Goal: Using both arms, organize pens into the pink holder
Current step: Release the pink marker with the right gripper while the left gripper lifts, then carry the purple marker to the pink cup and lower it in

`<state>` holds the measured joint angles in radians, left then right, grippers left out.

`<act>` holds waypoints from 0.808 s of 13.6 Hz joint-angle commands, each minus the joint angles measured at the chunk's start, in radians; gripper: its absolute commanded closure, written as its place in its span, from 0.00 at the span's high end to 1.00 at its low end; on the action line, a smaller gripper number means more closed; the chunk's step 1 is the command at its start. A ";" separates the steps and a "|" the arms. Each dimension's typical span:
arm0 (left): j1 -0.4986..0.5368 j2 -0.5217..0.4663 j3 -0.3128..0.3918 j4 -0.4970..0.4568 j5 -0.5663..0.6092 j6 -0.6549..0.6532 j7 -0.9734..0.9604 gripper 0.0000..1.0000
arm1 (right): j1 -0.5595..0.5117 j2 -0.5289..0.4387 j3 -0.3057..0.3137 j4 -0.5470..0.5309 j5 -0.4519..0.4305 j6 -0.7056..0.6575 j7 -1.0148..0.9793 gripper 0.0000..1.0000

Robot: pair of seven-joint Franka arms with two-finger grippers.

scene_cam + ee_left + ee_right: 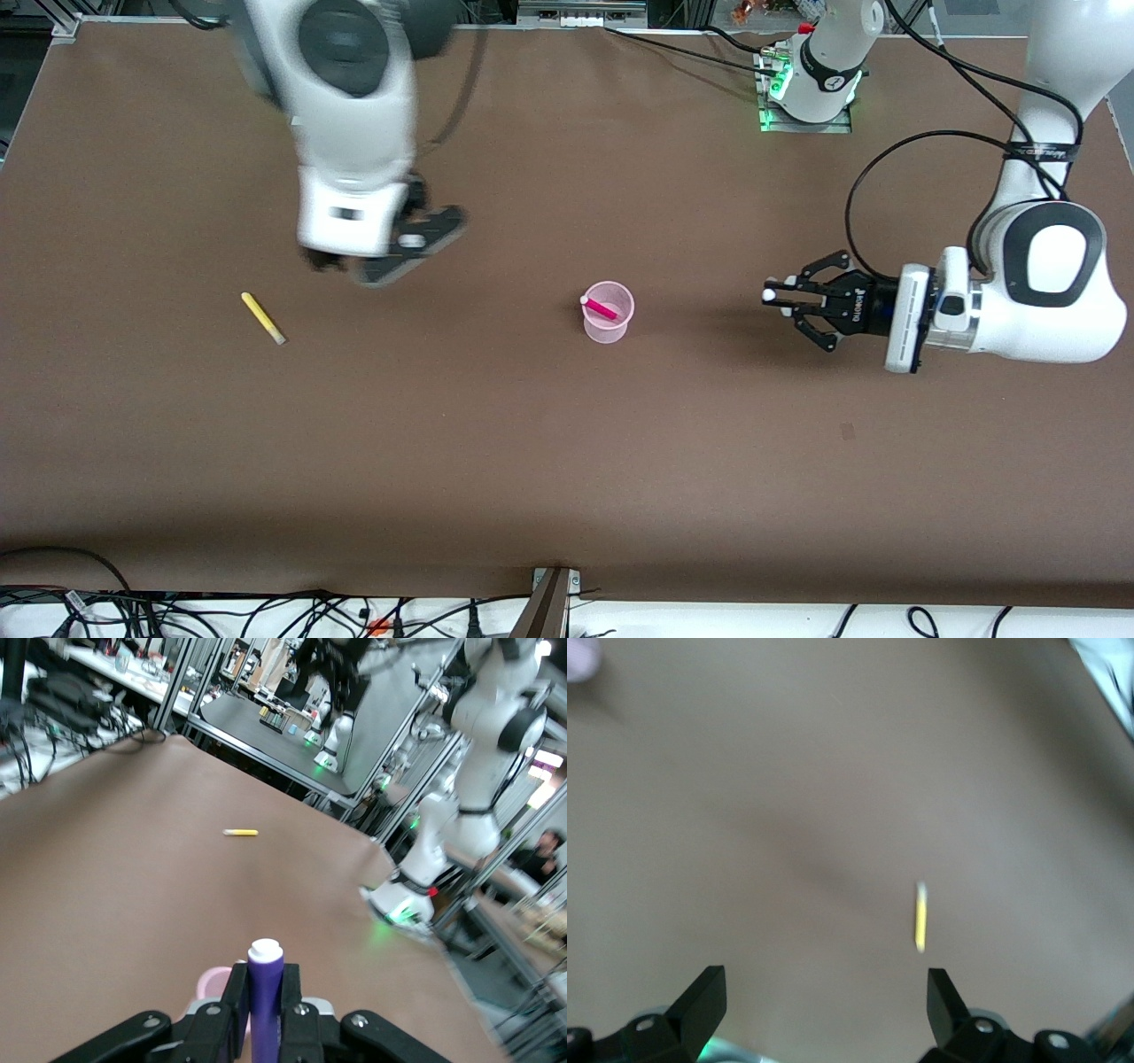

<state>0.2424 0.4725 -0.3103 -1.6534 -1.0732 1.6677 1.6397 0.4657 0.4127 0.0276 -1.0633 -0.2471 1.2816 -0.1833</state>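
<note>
The pink holder (609,322) stands mid-table with a magenta pen (601,307) leaning inside it. My left gripper (772,295) hovers over the table beside the holder, toward the left arm's end. It is shut on a dark purple pen (265,988) whose white cap points up. A yellow pen (263,318) lies flat on the table toward the right arm's end. My right gripper (368,261) is blurred and hangs over the table between the yellow pen and the holder. Its jaws (824,997) are open and empty, with the yellow pen (920,920) below.
The brown table (567,461) stretches wide around the holder. Cables and a bracket (549,602) run along its edge nearest the camera. The left arm's base (806,97) glows green at the back of the table.
</note>
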 commanded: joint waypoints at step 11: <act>-0.209 0.087 -0.115 -0.256 -0.484 0.461 0.572 0.00 | -0.056 -0.257 -0.434 -0.587 0.284 0.348 -0.033 1.00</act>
<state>0.0245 0.5421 -0.4246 -1.8842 -1.5172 2.1232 2.1009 0.3922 0.2887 -0.4071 -1.4431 0.0245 1.5128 -0.2202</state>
